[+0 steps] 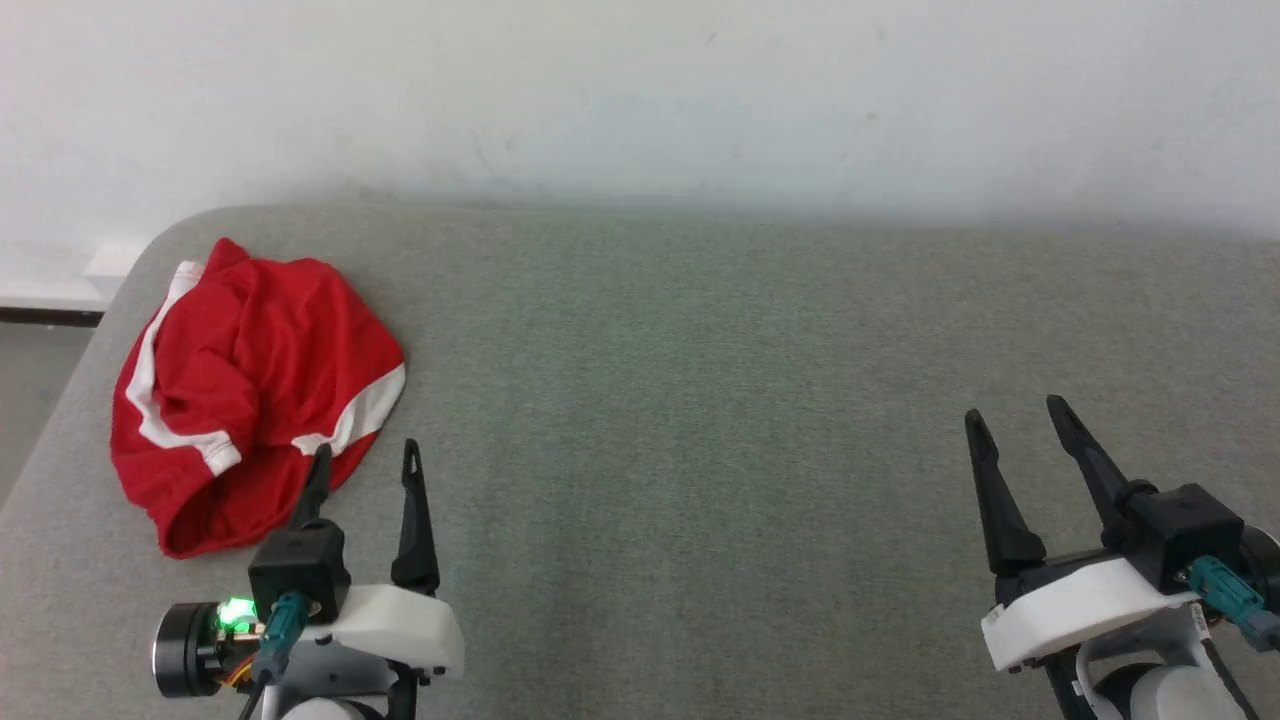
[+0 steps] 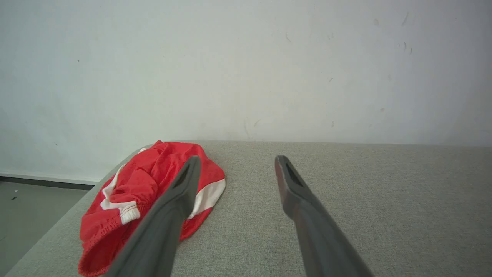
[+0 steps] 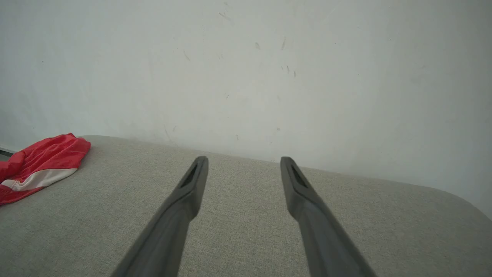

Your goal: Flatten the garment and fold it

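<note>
The garment (image 1: pixel 250 385) is bright red with white stripes, bunched in a crumpled heap near the far left corner of the grey padded table (image 1: pixel 700 400). It also appears in the left wrist view (image 2: pixel 142 200) and at the left edge of the right wrist view (image 3: pixel 38 165). My left gripper (image 1: pixel 366 452) stands open just beside the garment's near right edge, one finger overlapping its hem, nothing held between the fingers. Far to the right, my right gripper (image 1: pixel 1015 412) is open above bare table, well away from the garment.
A pale wall (image 1: pixel 640 90) rises right behind the table's far edge. The table's rounded left edge (image 1: pixel 60 420) drops off to a grey floor (image 1: pixel 30 380) close beside the garment.
</note>
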Tool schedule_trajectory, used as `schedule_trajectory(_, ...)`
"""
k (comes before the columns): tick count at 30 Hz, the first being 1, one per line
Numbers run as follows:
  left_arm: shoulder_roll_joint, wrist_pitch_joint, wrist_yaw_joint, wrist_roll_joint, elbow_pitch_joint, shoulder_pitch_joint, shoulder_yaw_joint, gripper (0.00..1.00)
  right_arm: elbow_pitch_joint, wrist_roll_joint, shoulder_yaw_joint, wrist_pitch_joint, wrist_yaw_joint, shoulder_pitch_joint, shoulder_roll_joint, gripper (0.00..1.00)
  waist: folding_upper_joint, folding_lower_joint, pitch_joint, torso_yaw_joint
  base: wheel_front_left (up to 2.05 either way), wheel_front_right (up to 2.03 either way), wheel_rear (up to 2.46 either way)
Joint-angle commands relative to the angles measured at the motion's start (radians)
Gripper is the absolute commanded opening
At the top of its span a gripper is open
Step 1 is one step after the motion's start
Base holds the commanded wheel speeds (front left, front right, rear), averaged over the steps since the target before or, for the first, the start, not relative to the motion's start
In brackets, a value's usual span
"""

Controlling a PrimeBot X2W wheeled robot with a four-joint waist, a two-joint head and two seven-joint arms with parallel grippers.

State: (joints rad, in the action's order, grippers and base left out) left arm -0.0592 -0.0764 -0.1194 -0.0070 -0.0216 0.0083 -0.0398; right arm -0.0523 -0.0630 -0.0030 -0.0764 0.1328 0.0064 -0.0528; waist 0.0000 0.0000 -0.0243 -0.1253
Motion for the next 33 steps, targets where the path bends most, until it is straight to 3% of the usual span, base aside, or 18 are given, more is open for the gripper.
schedule_trajectory(1, -0.005, -0.014, -0.016, -0.004, -0.009, -0.017, -0.003, 1.00, -0.010, -0.009, -0.003, -0.014, -0.001, 0.011, 0.001, 1.00, 0.0000, 0.0000, -0.006, -0.031, 0.00, 0.00, 0.00)
schedule_trajectory(13, -0.007, -0.037, -0.045, -0.011, -0.020, -0.026, 0.018, 1.00, -0.023, -0.021, 0.001, -0.037, -0.001, 0.010, 0.001, 1.00, 0.0000, 0.0000, -0.025, -0.117, 0.00, 0.00, 0.00)
schedule_trajectory(22, -0.020, -0.055, -0.067, -0.028, -0.025, -0.051, 0.087, 1.00, -0.037, -0.019, 0.002, -0.056, -0.001, 0.002, 0.002, 1.00, 0.0000, 0.0000, -0.058, -0.162, 0.00, 0.00, 0.00)
schedule_trajectory(26, -0.028, -0.064, -0.061, -0.041, -0.024, -0.091, 0.127, 1.00, -0.048, -0.010, -0.001, -0.064, -0.001, -0.008, 0.002, 1.00, 0.0000, 0.0000, -0.089, -0.176, 0.00, 0.00, 0.00)
schedule_trajectory(33, -0.080, -0.079, -0.011, -0.058, 0.017, -0.221, 0.182, 1.00, -0.066, 0.015, 0.002, -0.079, -0.001, -0.043, 0.000, 1.00, 0.0000, 0.0000, -0.164, -0.183, 0.00, 0.00, 0.00)
